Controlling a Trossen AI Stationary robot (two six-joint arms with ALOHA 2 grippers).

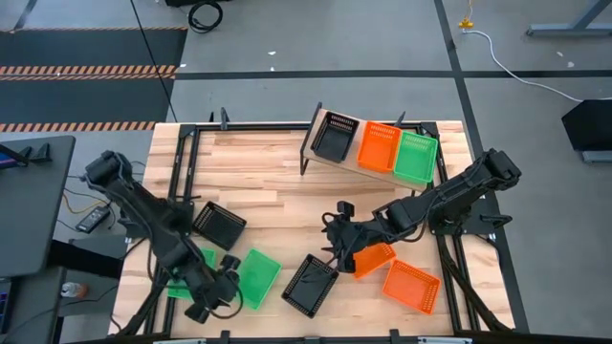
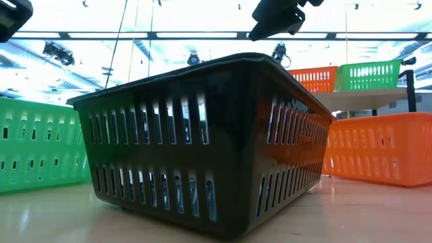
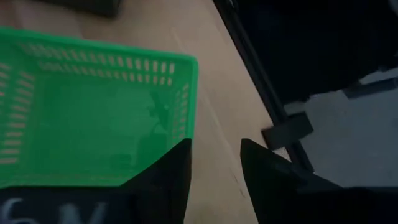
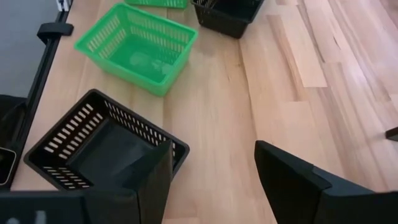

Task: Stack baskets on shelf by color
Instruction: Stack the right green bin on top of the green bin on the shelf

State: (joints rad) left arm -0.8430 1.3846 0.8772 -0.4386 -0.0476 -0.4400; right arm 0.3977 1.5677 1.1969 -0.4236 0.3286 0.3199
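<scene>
Both pairs of jaws stand apart with nothing between them. Those of the right gripper [image 1: 337, 239] are partly open above bare planks, just beside a black plastic mesh basket [image 1: 310, 284] and an orange mesh basket [image 1: 372, 258]; those of the left gripper [image 1: 212, 298] are apart near the table's front edge, with one finger [image 3: 166, 180] over the rim of a green mesh basket [image 1: 254, 277].

A large slatted wooden tabletop [image 1: 277, 182] of pale boards, framed by black metal rails, carries everything. At its far edge stands the light wooden shelf on thin black legs [image 1: 316, 132], holding one black basket [image 1: 333, 135], one orange basket [image 1: 378, 146] and one green basket [image 1: 416, 158] side by side. Loose on the table lie another black basket [image 1: 218, 225], a second green basket [image 1: 187, 272] partly under the left arm, and a further orange basket [image 1: 411, 285] towards the front right.

Around the table is a grey concrete floor [image 1: 316, 48] with striped hazard marking, cables and a dark desk [image 1: 29, 220] at the left. Bright strip lights [image 2: 202, 35] cross the ceiling in the low view.
</scene>
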